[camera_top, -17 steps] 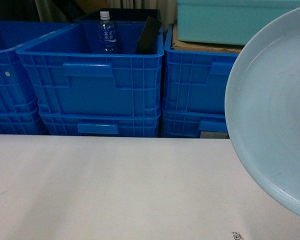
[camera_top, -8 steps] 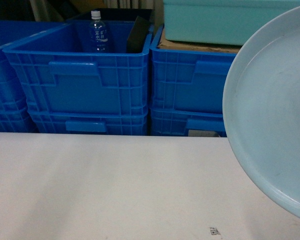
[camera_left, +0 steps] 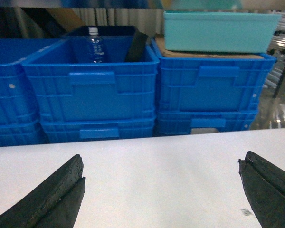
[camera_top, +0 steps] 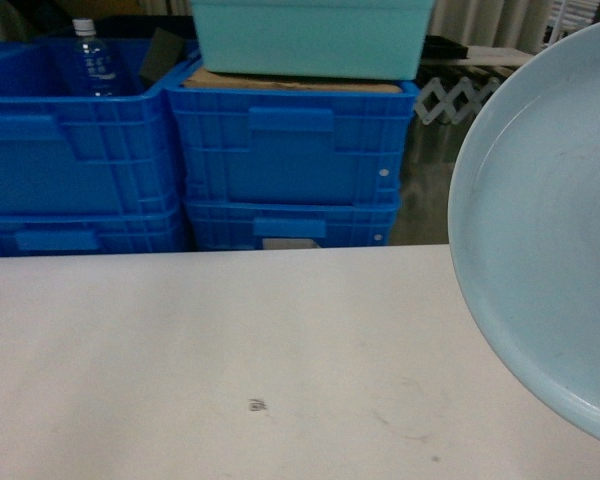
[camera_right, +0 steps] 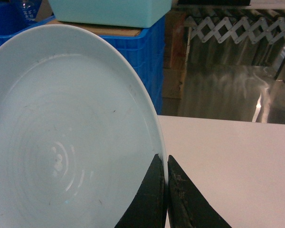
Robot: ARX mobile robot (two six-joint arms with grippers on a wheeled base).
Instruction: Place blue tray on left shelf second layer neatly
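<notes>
the tray [camera_top: 545, 230] filled the 3 o'clock side of the head view, tilted up on edge with its hollow face turned toward the camera and its rim cut off by the frame at right and bottom. in the right wrist view the same tray [camera_right: 71, 133] stood in front of the lens, and the right claw [camera_right: 166, 178] was pinched narrow on its rim at about 5 o'clock of the dish, one dark finger [camera_right: 149, 199] on the inner face and the other behind the edge. the left claw [camera_left: 161, 190] was spread wide with nothing between its two black fingers [camera_left: 52, 199], hovering over the white table [camera_left: 156, 161]. the table [camera_top: 220, 360] took up the lower half of the head view, with a small dark mark [camera_top: 257, 405] near 6 o'clock. beyond its far edge, stacked blue crates [camera_top: 290, 160] stood side by side at 12 o'clock. a teal tub [camera_top: 310, 35] sat on a sheet of cardboard [camera_top: 280, 84] atop the right-hand stack. a water bottle [camera_top: 92, 60] stood upright inside the left-hand top crate, at 11 o'clock, beside a dark slanted board [camera_left: 135, 46]. past the crates at 1 o'clock in the right wrist view lay a shiny steel surface [camera_right: 223, 90] and a metal lattice [camera_right: 232, 31]; whether this belonged to the shelf could not be told.
</notes>
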